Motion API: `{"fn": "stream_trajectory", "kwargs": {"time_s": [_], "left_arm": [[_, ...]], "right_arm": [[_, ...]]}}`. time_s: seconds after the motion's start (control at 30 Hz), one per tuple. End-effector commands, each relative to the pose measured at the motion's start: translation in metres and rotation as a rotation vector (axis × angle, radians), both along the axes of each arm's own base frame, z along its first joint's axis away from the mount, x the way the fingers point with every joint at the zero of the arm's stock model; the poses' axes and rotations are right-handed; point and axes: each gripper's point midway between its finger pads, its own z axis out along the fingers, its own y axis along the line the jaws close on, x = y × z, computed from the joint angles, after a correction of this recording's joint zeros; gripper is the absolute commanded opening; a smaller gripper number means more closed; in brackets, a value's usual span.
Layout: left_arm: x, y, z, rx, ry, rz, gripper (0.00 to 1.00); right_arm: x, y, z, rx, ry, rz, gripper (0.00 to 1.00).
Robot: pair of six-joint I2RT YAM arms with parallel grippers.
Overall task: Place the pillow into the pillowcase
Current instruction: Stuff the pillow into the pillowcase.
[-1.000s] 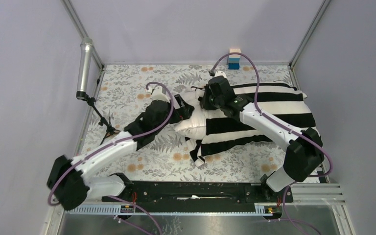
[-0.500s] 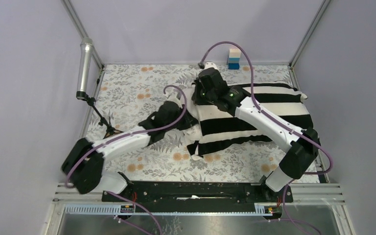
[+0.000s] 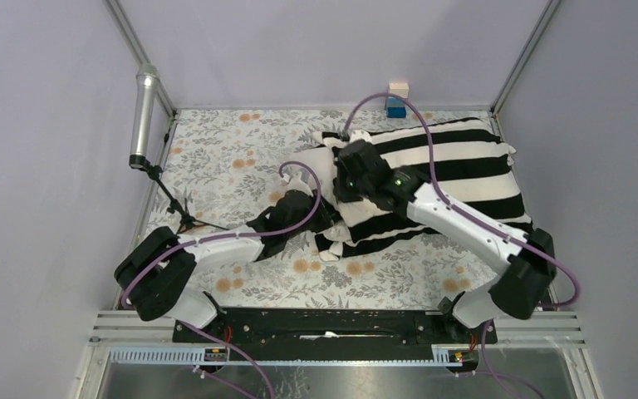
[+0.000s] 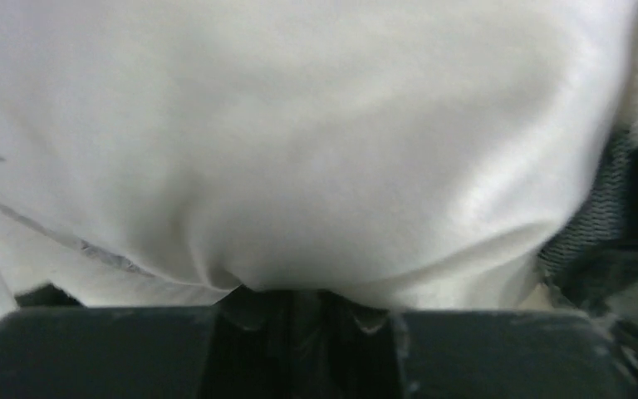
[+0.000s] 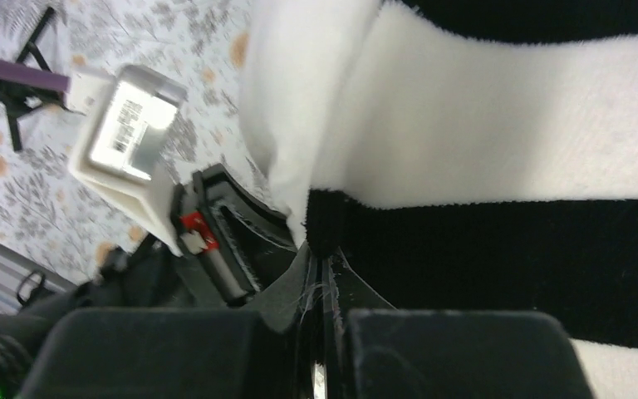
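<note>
On the floral table cover point(image 3: 233, 150), the limp striped pillowcase point(image 3: 457, 166) lies centre-right with the pillow point(image 4: 299, 150) mostly inside; left gripper point(image 4: 299, 301) pinches its cream near-left end, right gripper point(image 5: 322, 278) clamps the hem; both look light and squashy, best gripped by bunched edges.

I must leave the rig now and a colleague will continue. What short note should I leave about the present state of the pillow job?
Left end effector: shut, pinching a fold of the cream pillow.
Right end effector: shut on the edge of the striped pillowcase, at a black stripe.
Position: both things lie on the right half of the floral cloth, with the open end of the case facing left.
Done: the stripes cover most of the pillow.
Left: a part of the pillow shows outside the edge of the case. Probably draw the case over it, then release both.
</note>
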Motion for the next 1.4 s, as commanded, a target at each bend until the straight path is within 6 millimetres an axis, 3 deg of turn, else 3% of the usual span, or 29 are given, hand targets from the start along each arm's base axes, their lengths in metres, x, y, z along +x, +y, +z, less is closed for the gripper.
{"fn": "stream_trajectory", "kwargs": {"time_s": [0.0, 0.03, 0.07, 0.13, 0.3, 0.4, 0.5, 0.57, 0.63, 0.7, 0.73, 0.8, 0.83, 0.87, 0.9, 0.97, 1.03, 1.1, 1.2, 1.37], "left_arm": [[-0.033, -0.014, 0.019, -0.122, -0.024, -0.1, 0.24], [-0.038, -0.007, 0.017, -0.109, -0.023, -0.097, 0.31], [-0.042, 0.001, 0.014, -0.082, -0.022, -0.094, 0.41], [-0.049, 0.015, 0.019, -0.032, -0.045, -0.099, 0.52], [-0.064, 0.04, 0.074, 0.025, -0.179, -0.146, 0.68], [-0.038, 0.073, 0.087, 0.123, -0.206, 0.0, 0.77], [0.005, 0.094, 0.09, 0.095, -0.207, 0.127, 0.83], [0.036, 0.093, 0.085, 0.11, -0.204, 0.172, 0.86], [0.062, 0.079, 0.074, 0.137, -0.207, 0.175, 0.88], [0.079, 0.061, 0.05, 0.154, -0.17, 0.147, 0.89], [0.083, 0.053, 0.037, 0.164, -0.141, 0.13, 0.85], [0.084, 0.042, 0.018, 0.146, -0.107, 0.117, 0.68], [0.082, 0.039, 0.013, 0.131, -0.106, 0.117, 0.54], [0.079, 0.037, 0.012, 0.111, -0.115, 0.114, 0.34], [0.075, 0.034, 0.013, 0.092, -0.127, 0.105, 0.23], [0.069, 0.032, 0.015, 0.066, -0.155, 0.092, 0.01], [0.061, 0.035, 0.018, 0.041, -0.198, 0.085, 0.0], [0.055, 0.036, 0.026, 0.002, -0.247, 0.076, 0.0], [0.05, 0.036, 0.033, -0.036, -0.296, 0.065, 0.0], [0.047, 0.033, 0.043, -0.069, -0.33, 0.054, 0.0]], "right_arm": [[-0.041, 0.002, -0.005, 0.124, 0.018, 0.065, 0.0], [-0.05, -0.01, -0.026, 0.094, 0.042, 0.056, 0.0], [-0.054, -0.018, -0.035, 0.085, 0.044, 0.046, 0.0], [-0.062, -0.03, -0.045, 0.073, 0.037, 0.046, 0.0], [-0.073, -0.046, -0.061, 0.051, 0.023, 0.061, 0.0], [-0.077, -0.047, -0.068, 0.046, 0.025, 0.078, 0.0], [-0.081, -0.049, -0.073, 0.042, 0.034, 0.09, 0.0], [-0.083, -0.047, -0.071, 0.051, 0.031, 0.105, 0.0], [-0.086, -0.046, -0.065, 0.06, 0.021, 0.12, 0.0], [-0.086, -0.046, -0.061, 0.049, 0.013, 0.128, 0.0], [-0.084, -0.047, -0.058, 0.041, 0.005, 0.126, 0.0], [-0.08, -0.045, -0.046, 0.036, -0.019, 0.123, 0.0], [-0.076, -0.045, -0.039, 0.033, -0.036, 0.114, 0.0], [-0.071, -0.044, -0.032, 0.027, -0.05, 0.104, 0.02], [-0.066, -0.043, -0.023, 0.016, -0.069, 0.098, 0.11], [-0.053, -0.042, -0.007, -0.01, -0.101, 0.068, 0.39], [-0.039, -0.041, 0.009, -0.044, -0.144, 0.038, 0.63], [-0.023, -0.037, 0.024, -0.076, -0.189, 0.018, 0.76], [0.005, -0.037, 0.034, -0.179, -0.25, -0.036, 0.83], [0.047, -0.036, 0.02, -0.34, -0.271, -0.091, 0.85]]}}
